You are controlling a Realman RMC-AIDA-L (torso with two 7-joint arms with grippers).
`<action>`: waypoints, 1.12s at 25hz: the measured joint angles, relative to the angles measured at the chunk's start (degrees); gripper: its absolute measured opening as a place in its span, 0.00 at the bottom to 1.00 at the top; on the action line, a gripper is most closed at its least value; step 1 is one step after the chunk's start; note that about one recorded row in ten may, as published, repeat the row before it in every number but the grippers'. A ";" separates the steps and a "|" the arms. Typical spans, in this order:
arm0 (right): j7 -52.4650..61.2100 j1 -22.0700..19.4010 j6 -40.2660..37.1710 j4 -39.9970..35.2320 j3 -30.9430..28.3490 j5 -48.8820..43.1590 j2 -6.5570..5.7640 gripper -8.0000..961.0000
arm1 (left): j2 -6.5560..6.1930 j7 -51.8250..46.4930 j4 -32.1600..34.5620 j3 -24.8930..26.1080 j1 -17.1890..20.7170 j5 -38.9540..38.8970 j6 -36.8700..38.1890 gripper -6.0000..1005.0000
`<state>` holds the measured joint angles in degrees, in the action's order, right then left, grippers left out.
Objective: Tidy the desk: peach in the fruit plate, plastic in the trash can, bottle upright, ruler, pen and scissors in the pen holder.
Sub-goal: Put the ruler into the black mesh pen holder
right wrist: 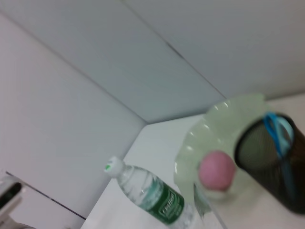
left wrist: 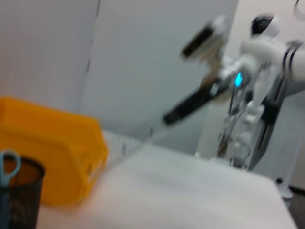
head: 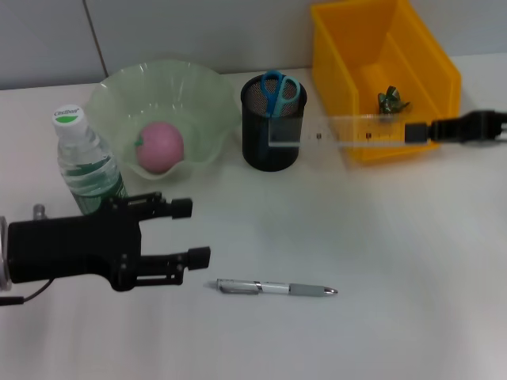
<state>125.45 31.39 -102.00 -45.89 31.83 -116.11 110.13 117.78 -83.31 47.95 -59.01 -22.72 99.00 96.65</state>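
My right gripper (head: 418, 132) is shut on one end of the clear ruler (head: 348, 131), held level above the desk (head: 356, 237). The ruler's free end is over the black mesh pen holder (head: 272, 127), where the blue scissors (head: 278, 89) stand. The silver pen (head: 277, 288) lies on the desk in front. My left gripper (head: 195, 232) hovers open and holds nothing, left of the pen and in front of the upright bottle (head: 83, 158). The pink peach (head: 161, 146) rests in the green fruit plate (head: 119, 95). The dark green plastic (head: 392, 100) lies in the yellow trash can (head: 348, 47).
The left wrist view shows the trash can (left wrist: 52, 157), the pen holder (left wrist: 19, 198) and my right arm (left wrist: 190, 105) beyond. The right wrist view shows the bottle (right wrist: 147, 191), the fruit plate (right wrist: 190, 143), the peach (right wrist: 217, 169) and the pen holder (right wrist: 267, 157).
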 joint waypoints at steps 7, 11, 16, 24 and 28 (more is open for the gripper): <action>7.02 5.95 -2.22 -10.73 1.43 -0.68 -2.89 0.02 | -0.34 3.02 -1.06 1.62 0.96 2.94 -1.18 0.80; 13.18 10.67 -2.98 -15.57 4.99 -3.54 -6.76 0.02 | -0.87 3.68 -1.47 2.30 1.08 2.86 -0.67 0.80; 16.55 21.90 -7.50 -16.22 4.85 -18.10 -9.85 0.02 | -0.97 4.28 -2.09 2.13 0.89 3.00 -0.76 0.80; 16.94 36.30 -6.59 -12.68 11.10 -34.23 -7.54 0.02 | -0.49 5.35 -2.51 2.34 0.84 2.82 -0.60 0.80; 18.04 39.30 -2.68 -10.08 16.03 -38.44 -5.37 0.02 | -0.07 5.92 -2.53 2.32 0.73 2.89 -0.86 0.80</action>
<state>143.49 70.69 -104.68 -55.97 47.85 -154.55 104.76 117.72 -77.39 45.43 -56.69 -21.99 101.89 95.79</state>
